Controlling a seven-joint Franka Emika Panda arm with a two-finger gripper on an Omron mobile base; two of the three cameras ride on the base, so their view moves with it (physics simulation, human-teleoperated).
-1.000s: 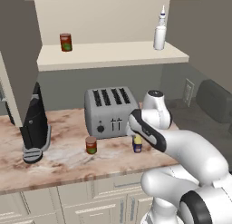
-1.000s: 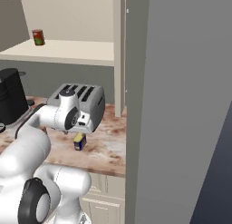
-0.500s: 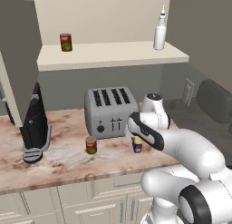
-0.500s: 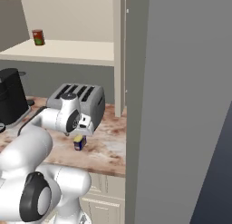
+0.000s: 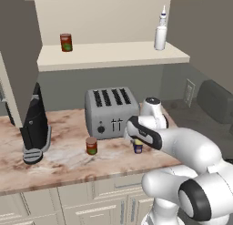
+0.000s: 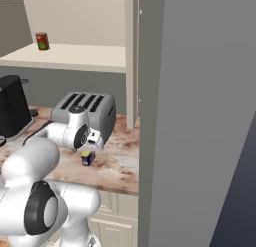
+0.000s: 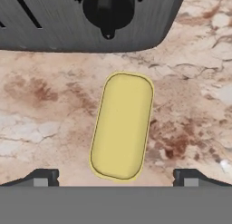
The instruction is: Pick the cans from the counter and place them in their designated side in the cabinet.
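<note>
Since the earlier frames, the arm has reached lower and further over the blue can; the cans, toaster and bottle have not shifted.

Nearest the base, the gripper (image 7: 116, 177) hangs directly above the blue can (image 5: 138, 147), looking down on its yellow top. Its jaws stand fully apart, one tip on each side of the can, and hold nothing. No contact with the can is visible.

The blue can stands upright on the table (image 5: 68, 162), just in front of the toaster (image 5: 109, 112). The red-brown can (image 5: 91, 145) stands upright to its left, also in front of the toaster, well apart from the gripper.

At the table's left end stands a black appliance (image 5: 35, 124).

Farther back and higher, the cabinet (image 5: 111, 55) holds a second red-brown can (image 5: 66, 42) at the left of its shelf and a white squeeze bottle (image 5: 160, 33) at the right.
</note>
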